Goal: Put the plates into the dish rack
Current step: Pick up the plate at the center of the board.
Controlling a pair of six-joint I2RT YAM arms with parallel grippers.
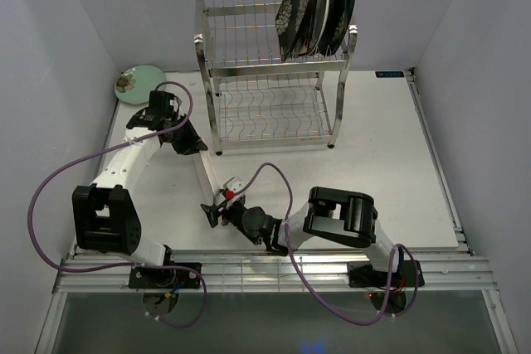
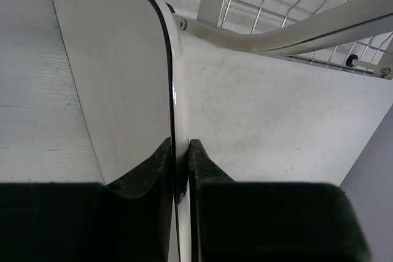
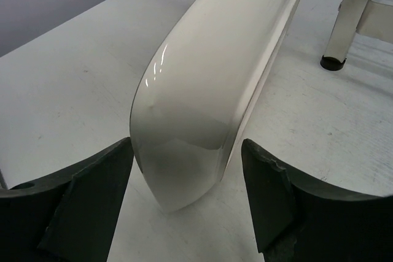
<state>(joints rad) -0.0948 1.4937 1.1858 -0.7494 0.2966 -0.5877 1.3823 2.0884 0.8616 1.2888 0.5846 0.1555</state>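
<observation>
Right gripper (image 3: pixel 187 164): it stood wide open, with its two dark fingers (image 3: pixel 92 200) on either side of the near end of the white plate (image 3: pixel 209 72). The fingers had not yet closed on the plate, so it had hold of nothing.
Left gripper (image 2: pixel 180 151): it was closed on the far end of the same plate, its jaws pinching the thin rim from both faces. This gripper alone held the plate.
White plate: a rectangular plate with rounded corners, it was turned up on one long edge and ran straight from the left gripper to the right one. Its glossy hollow face was turned toward the left gripper's left. Its lower edge was down at the bench (image 1: pixel 382 172); I could not tell whether it touched the surface or hung just above it.
Dish rack (image 1: pixel 274 109): the tall two-shelf steel wire rack stood just beyond the left gripper and to its right. It was close to the held plate's far end but apart from it. One of its legs showed ahead and to the right of the right gripper.
Racked plates (image 1: pixel 317 6): several stood on edge in the upper shelf at its right end, leaning together, well beyond both grippers. Dark floral ones and a white-faced one could be made out.
Green plate (image 1: pixel 137 82): round and pale with a small flower print, it lay flat on the bench beyond the left gripper and to its left, apart from the rack.
</observation>
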